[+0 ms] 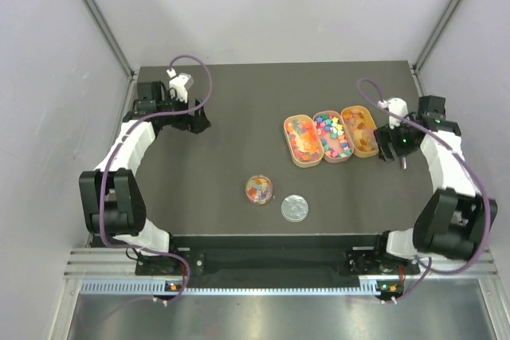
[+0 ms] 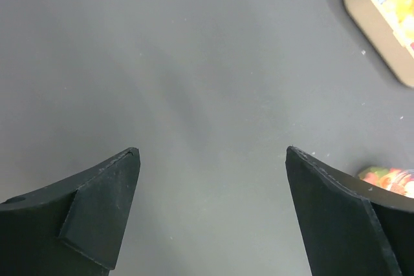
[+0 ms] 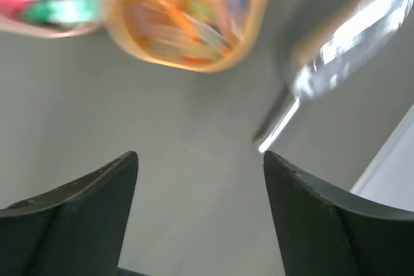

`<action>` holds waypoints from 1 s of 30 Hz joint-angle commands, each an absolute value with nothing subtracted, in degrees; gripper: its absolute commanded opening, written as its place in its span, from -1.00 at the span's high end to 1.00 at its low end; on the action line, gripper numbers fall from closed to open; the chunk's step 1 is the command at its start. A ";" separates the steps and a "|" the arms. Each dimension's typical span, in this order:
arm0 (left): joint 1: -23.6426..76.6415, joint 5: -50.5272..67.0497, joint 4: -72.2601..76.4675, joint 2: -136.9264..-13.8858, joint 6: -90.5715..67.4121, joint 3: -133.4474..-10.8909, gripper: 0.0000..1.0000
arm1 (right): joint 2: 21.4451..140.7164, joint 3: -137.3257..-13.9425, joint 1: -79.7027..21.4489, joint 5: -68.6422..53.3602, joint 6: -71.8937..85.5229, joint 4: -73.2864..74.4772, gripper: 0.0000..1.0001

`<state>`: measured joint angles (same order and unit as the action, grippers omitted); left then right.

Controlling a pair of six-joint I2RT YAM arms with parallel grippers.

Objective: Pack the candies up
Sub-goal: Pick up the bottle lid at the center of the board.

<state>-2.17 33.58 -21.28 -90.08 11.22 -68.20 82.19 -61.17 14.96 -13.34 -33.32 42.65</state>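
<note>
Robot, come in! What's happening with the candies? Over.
Left gripper, right gripper: open, empty. Candies in three trays; some in small cup, lid off beside it. Metal scoop lying by right gripper; nothing blocking.

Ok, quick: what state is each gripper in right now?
Left gripper: open, holding nothing.
Right gripper: open, holding nothing.

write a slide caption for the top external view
Left gripper and right gripper open, empty; three oval trays of candies at right, filled round tub and clear lid in front
</note>
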 commanded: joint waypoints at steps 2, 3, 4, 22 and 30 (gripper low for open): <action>-1.93 30.25 -16.28 -83.50 5.20 -62.94 -0.97 | 67.08 -57.50 3.73 -31.82 -58.42 49.04 -0.67; -1.85 27.62 -15.65 -83.32 4.32 -62.15 -0.97 | 65.32 -56.61 -4.75 -31.38 -64.28 49.13 -0.68; -1.93 26.03 -14.77 -83.23 2.22 -60.49 -0.97 | 65.13 -55.91 -8.75 -30.33 -66.95 49.57 -0.68; -10.02 20.57 -20.92 -82.27 -4.31 -56.51 -0.96 | 85.33 -54.66 -38.49 -37.08 -97.03 42.70 -0.93; -10.02 20.66 -21.18 -82.18 -3.16 -56.95 -0.92 | 95.00 -60.90 -41.22 -39.20 -103.70 53.16 -0.93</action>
<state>-10.07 21.04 -22.06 -84.03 -3.77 -56.62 92.42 -56.51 -40.01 -35.00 -98.48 47.42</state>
